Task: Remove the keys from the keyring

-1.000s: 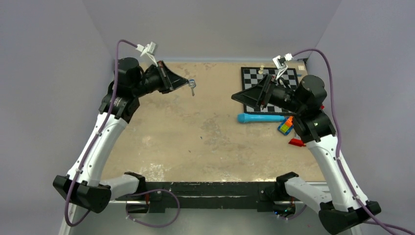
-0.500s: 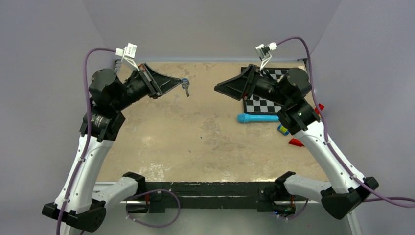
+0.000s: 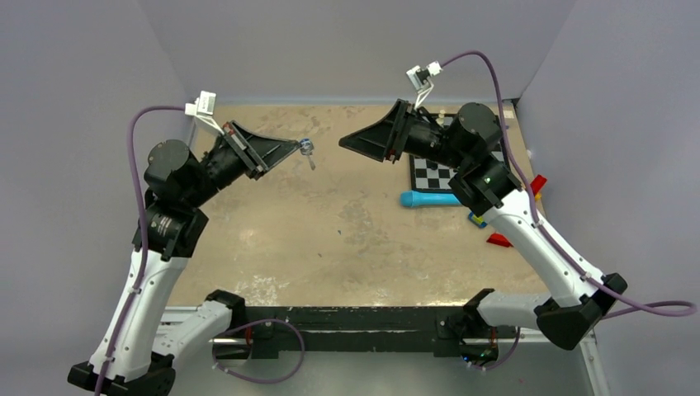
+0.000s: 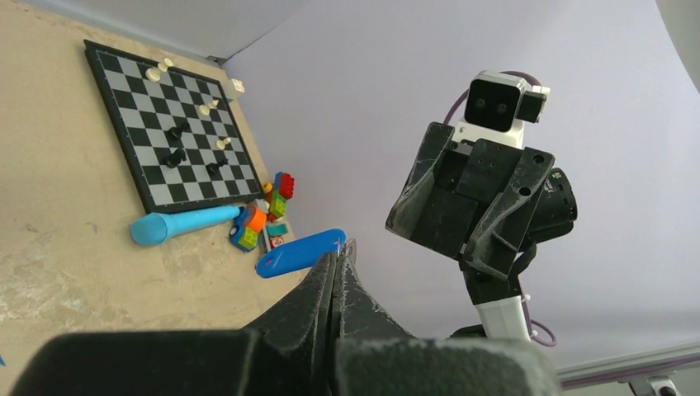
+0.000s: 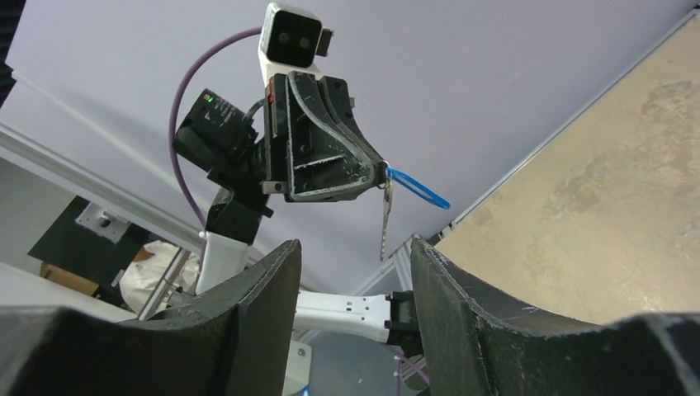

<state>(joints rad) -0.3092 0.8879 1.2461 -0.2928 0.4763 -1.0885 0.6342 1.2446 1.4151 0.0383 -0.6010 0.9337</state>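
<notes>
My left gripper [image 3: 297, 146] is shut on the keyring and holds it in the air over the far middle of the table. The bright blue oval fob [image 3: 306, 146] sticks out at the fingertips, and a thin grey key [image 3: 312, 162] hangs below it. In the left wrist view the fob [image 4: 299, 252] lies just left of my shut left gripper [image 4: 341, 252]. My right gripper [image 3: 342, 142] is open and empty, pointing at the keys from the right with a small gap. In the right wrist view the key [image 5: 385, 219] and fob [image 5: 417, 187] hang beyond my open right gripper [image 5: 355, 243].
A chessboard [image 3: 456, 172] with a few pieces lies at the far right, partly under the right arm. A long light-blue tube [image 3: 429, 199] lies in front of it. Small coloured blocks [image 3: 477, 219] and a red piece [image 3: 499, 240] sit near the right edge.
Both arms have risen. The right gripper moved left, off the chessboard, toward the keys. The left gripper drew back slightly left, still holding the keyring.
</notes>
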